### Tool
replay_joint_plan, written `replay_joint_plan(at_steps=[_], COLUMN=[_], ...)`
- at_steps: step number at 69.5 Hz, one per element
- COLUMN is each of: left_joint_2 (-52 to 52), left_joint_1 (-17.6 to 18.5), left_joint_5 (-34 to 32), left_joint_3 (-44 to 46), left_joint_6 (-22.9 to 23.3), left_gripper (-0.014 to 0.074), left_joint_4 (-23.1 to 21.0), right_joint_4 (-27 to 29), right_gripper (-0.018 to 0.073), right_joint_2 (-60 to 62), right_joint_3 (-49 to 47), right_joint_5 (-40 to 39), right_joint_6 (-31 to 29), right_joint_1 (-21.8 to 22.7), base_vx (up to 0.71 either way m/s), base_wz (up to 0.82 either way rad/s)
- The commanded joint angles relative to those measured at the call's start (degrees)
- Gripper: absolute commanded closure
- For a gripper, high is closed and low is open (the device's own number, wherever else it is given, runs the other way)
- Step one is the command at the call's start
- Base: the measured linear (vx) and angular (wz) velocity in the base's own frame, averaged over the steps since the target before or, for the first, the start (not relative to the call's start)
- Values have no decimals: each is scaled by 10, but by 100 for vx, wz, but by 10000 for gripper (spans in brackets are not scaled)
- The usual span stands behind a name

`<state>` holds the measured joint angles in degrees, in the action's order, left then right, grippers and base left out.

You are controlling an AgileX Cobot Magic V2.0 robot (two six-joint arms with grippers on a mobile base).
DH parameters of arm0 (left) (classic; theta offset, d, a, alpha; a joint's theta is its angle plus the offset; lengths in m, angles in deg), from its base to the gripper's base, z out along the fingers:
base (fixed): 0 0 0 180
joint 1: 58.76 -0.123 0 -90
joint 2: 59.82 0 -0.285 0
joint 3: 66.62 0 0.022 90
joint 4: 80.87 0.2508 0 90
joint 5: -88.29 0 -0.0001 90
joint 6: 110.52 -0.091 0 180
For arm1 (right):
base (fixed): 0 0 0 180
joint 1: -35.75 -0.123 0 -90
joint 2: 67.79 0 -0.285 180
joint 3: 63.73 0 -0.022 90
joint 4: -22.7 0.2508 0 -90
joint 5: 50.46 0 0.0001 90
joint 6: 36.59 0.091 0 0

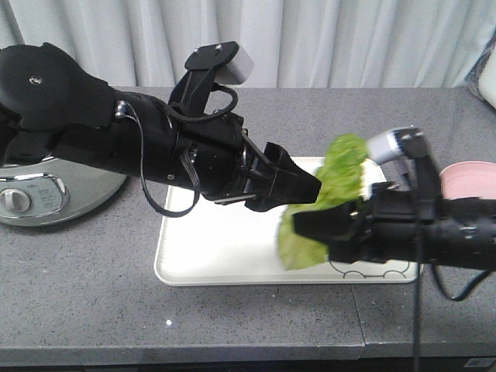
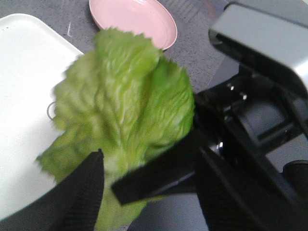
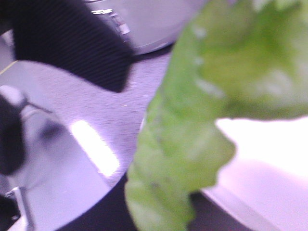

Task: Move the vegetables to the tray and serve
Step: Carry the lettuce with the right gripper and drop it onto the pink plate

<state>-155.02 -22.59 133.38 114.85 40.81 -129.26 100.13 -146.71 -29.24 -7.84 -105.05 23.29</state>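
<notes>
Gray stone worktop [image 1: 93, 294] fills most of the front view, with the cream-white tray [image 1: 209, 256] sitting mid-frame. Nothing is lying on the tray as far as I can see, just bare plastic and a bit of a line drawing at its lower right corner. So I'd say the transfer is about halfway done: the veg is off the plate but not set down, and the serving part hasn't started.

At the left edge there's a round silver electric cooker [image 1: 46, 198], not involved in any of this. The pink plate [image 1: 465, 182] peeks out at the right edge behind the right arm. The left wrist view shows it empty too.

The lettuce leaf [image 1: 341, 174] is up in the air at center right, hanging over the right end of the tray and not touching it. It's sandwiched between the two arms and a bit smeared.

The left pincer [image 1: 310, 190] comes in from the left of the frame. Its fingers straddle the stem end but stand well apart. In the right wrist view one ribbed finger is clearly off the leaf, so I read it as open and not gripping.

The right pincer [image 1: 310, 225] comes in from the right, and one of its fingers lies flat across the stem in the left wrist view. The other finger is hidden behind the leaf, but my guess is this one is clamped on it.
</notes>
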Motion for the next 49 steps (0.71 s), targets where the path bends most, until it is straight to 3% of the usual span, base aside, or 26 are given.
replay_joint_plan(at_steps=[1,18,30,39,49], left_joint_2=[22,22,22,22,22], left_joint_1=[3,3,3,3,3], left_joint_5=[-14,-14,-14,-15,-15], left_joint_3=[13,13,13,13,13], left_joint_6=[0,0,0,0,0], left_gripper=[179,179,179,179,179], left_joint_4=[-30,-30,-30,-30,-30], right_joint_4=[-53,-319,-511,-579,-637], right_gripper=[565,564,564,564,564], right_joint_2=[40,88,83,64,20], right_joint_3=[-19,-37,-107,-158,-217], right_joint_5=[8,32,65,72,98], right_joint_6=[59,243,401,461,502], right_joint_1=[63,222,296,326,326], base_vx=[0,0,0,0,0], base_wz=[0,0,0,0,0])
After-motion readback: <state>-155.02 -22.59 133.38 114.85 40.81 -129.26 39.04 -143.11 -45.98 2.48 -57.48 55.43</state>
